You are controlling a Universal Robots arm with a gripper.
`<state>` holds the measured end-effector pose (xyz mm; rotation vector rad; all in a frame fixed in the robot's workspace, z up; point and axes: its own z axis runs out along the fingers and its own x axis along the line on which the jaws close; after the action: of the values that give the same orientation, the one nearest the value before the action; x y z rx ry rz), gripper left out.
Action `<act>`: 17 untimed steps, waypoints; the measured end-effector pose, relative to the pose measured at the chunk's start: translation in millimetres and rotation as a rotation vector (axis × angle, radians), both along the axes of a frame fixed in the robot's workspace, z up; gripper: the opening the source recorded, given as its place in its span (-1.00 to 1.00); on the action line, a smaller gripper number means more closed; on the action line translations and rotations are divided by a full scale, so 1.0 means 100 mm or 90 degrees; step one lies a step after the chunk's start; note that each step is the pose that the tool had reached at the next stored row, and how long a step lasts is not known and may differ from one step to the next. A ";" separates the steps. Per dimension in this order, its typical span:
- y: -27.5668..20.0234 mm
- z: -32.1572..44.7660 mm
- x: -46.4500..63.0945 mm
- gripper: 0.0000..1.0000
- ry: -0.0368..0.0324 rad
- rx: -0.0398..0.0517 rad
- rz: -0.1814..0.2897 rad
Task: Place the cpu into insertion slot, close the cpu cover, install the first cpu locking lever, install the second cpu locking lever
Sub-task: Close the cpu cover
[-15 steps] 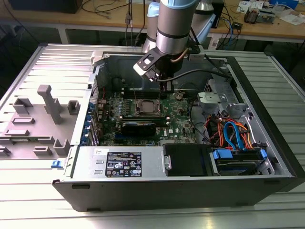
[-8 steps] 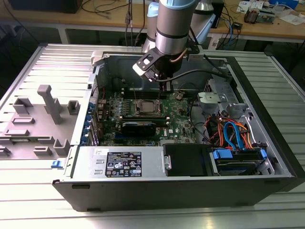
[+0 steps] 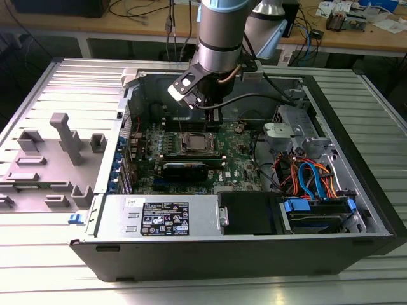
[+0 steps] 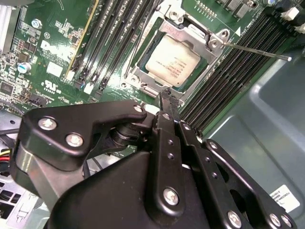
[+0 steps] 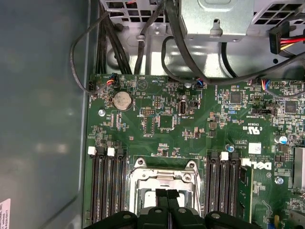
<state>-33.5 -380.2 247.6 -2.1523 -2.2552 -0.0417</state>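
Ribbed metal table (image 3: 44, 254), wooden bench (image 3: 57, 28) behind

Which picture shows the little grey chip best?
The second wrist view: the cpu lies close and unblocked in its silver-framed socket. In the exterior view it is a tiny square far off. In the first wrist view the gripper hides part of it.

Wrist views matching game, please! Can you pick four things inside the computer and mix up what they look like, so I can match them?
Things:
1. cpu
2. coin battery
3. gripper
4. locking lever

Looks:
A. black
B. round and shiny
C. grey square, framed by the cpu cover
D. long, thin, silver rod

Pairs: 1-C, 2-B, 3-A, 4-D
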 end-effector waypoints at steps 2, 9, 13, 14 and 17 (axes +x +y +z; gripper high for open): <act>0.000 0.000 0.00 -0.79 0.0000 0.0000 0.000; 0.000 0.000 0.00 -0.79 0.0000 0.0000 0.000; -0.002 0.000 -0.02 -0.79 0.0000 0.0001 0.000; -0.003 -0.001 -0.03 -0.79 0.0000 0.0000 0.000; -0.037 -0.024 -0.26 -0.79 0.0004 0.0000 0.003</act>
<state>-59.4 -383.9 245.2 -2.1470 -2.2595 -0.0410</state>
